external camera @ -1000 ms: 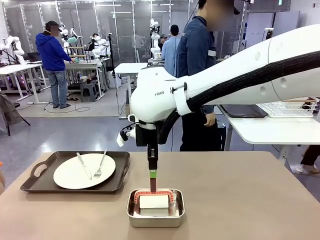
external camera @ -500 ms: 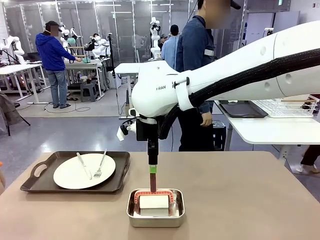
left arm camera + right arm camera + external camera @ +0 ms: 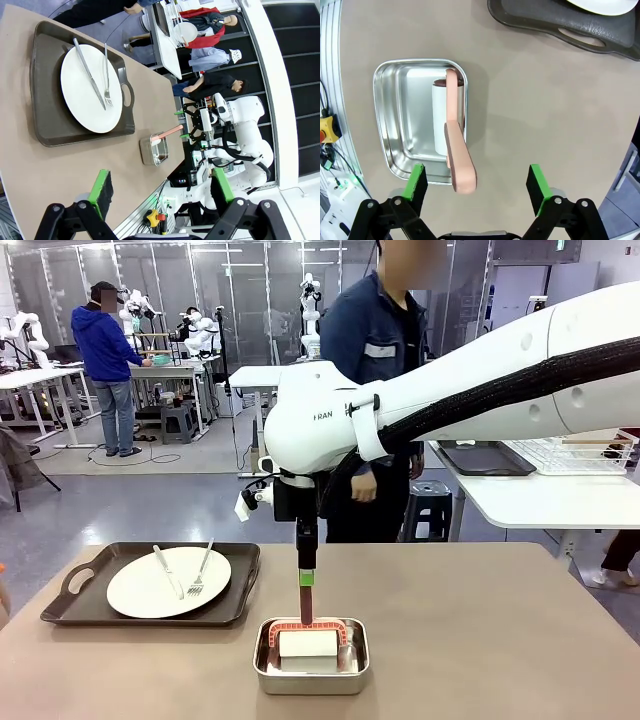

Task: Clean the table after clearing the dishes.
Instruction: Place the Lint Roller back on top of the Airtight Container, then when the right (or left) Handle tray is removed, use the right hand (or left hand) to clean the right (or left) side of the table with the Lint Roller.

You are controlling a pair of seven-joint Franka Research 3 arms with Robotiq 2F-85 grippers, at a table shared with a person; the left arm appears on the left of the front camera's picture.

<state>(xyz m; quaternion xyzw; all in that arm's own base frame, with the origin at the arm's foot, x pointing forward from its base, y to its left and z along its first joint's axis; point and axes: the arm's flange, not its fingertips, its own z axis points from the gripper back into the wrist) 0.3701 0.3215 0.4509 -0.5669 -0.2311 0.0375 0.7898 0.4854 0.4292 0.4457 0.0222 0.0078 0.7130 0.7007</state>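
Close to the robot's edge of the desk (image 3: 480,640), about mid-width, sits a steel pan (image 3: 266,668). It holds a lint roller (image 3: 308,643), its white roll lying in the pan and its pinkish handle (image 3: 456,160) standing up out of it.

The right jaws hang straight above that handle, carried there by the white right arm (image 3: 480,370), which reaches in from the right and across the middle. In the right wrist view the green pads (image 3: 416,186) stand wide apart. The handle rises between them, nearer one pad than the other, and touches neither. From the front, the fingertips come down to about the top of the handle. These jaws grip nothing.

The left jaws are also spread wide in the left wrist view, with green pads (image 3: 102,192) and nothing between them. They look along the desk toward the dishes.

Farther back and to the left of the pan, apart from it, a dark brown handled tray (image 3: 70,605) lies flat on the desk. A round white plate (image 3: 140,590) rests on it. A knife (image 3: 167,570) and a fork (image 3: 202,570) lie side by side across the plate, the knife to the left.

Beyond the far edge of the desk stands a person (image 3: 370,340) in a dark blue top, partly hidden by the arm.
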